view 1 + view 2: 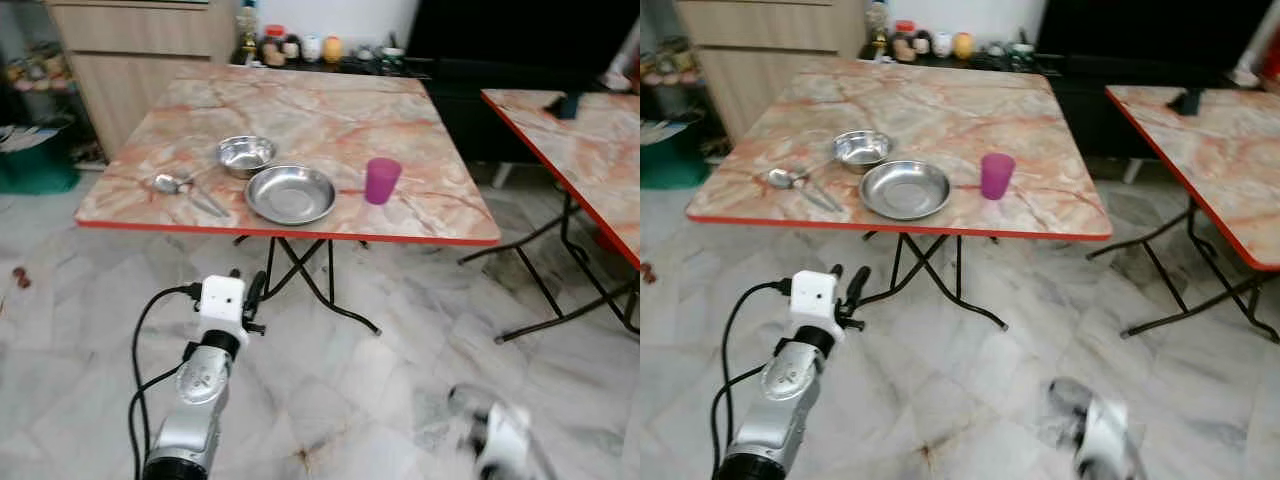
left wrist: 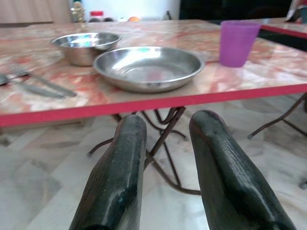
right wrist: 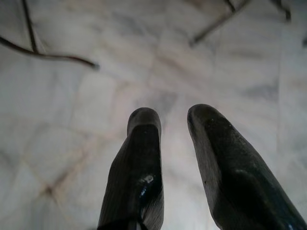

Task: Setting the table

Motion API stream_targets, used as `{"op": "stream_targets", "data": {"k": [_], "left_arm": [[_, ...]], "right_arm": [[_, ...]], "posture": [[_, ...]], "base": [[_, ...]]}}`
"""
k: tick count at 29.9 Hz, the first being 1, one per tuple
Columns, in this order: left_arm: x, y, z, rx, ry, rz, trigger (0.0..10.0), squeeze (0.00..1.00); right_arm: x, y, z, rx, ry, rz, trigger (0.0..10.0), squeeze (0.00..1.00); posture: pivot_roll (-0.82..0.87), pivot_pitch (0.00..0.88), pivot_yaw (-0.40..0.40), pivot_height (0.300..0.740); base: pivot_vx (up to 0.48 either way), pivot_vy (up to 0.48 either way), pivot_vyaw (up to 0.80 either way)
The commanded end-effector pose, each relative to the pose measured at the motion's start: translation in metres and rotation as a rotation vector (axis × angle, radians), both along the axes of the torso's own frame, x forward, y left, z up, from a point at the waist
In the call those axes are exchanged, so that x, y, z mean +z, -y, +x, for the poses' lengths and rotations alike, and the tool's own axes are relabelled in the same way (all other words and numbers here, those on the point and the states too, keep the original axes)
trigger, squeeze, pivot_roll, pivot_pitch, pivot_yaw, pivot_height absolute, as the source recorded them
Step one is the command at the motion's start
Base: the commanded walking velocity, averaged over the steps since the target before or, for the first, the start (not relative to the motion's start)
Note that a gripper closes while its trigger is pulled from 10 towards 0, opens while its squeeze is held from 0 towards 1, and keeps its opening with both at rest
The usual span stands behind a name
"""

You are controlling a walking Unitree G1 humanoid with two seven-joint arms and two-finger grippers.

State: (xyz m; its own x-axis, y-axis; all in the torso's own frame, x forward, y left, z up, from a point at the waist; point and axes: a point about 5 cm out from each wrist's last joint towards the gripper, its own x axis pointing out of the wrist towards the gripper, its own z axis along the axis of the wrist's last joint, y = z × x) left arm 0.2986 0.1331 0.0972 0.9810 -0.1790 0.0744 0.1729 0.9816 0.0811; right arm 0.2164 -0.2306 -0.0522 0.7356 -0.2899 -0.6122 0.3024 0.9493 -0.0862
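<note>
Steel plate (image 1: 290,194) near table (image 1: 440,230) front edge; left gripper (image 2: 165,139), right gripper (image 3: 175,122) jaws narrowly parted, empty.

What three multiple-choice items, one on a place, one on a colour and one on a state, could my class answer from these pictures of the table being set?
1. Where does the cup stand?
A. to the right of the plate
B. inside the bowl
C. on the floor

2. What colour is the cup?
A. green
B. purple
C. white

3. How is the left gripper?
A. shut on the spoon
B. shut on the plate
C. open, holding nothing

Key: 1 A, it stands apart on the plate's right; 2 B, clearly purple; 3 C, its fingers are parted in front of the table edge.
</note>
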Motion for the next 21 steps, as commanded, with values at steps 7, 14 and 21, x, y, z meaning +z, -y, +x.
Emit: {"op": "stream_targets", "data": {"k": [7, 14, 21], "left_arm": [[0.019, -0.006, 0.010, 0.008, 0.051, -0.019, 10.0, 0.00], [0.021, -0.006, 0.006, -0.007, 0.064, 0.004, 10.0, 0.00], [0.016, -0.005, 0.003, -0.018, 0.049, 0.004, 10.0, 0.00]], "right_arm": [[-0.023, -0.005, -0.036, -0.020, -0.135, 0.059, 10.0, 0.00], [-0.027, -0.008, -0.041, -0.010, -0.174, 0.074, 10.0, 0.00], [-0.031, -0.008, -0.047, 0.001, -0.208, 0.077, 10.0, 0.00]], "posture": [[0.11, 0.000, -0.052, 0.740], [0.13, 0.000, -0.056, 0.740], [0.12, 0.000, -0.048, 0.740]], "base": [[0.000, 0.000, 0.00], [0.198, 0.000, 0.00], [0.284, 0.000, 0.00]]}}
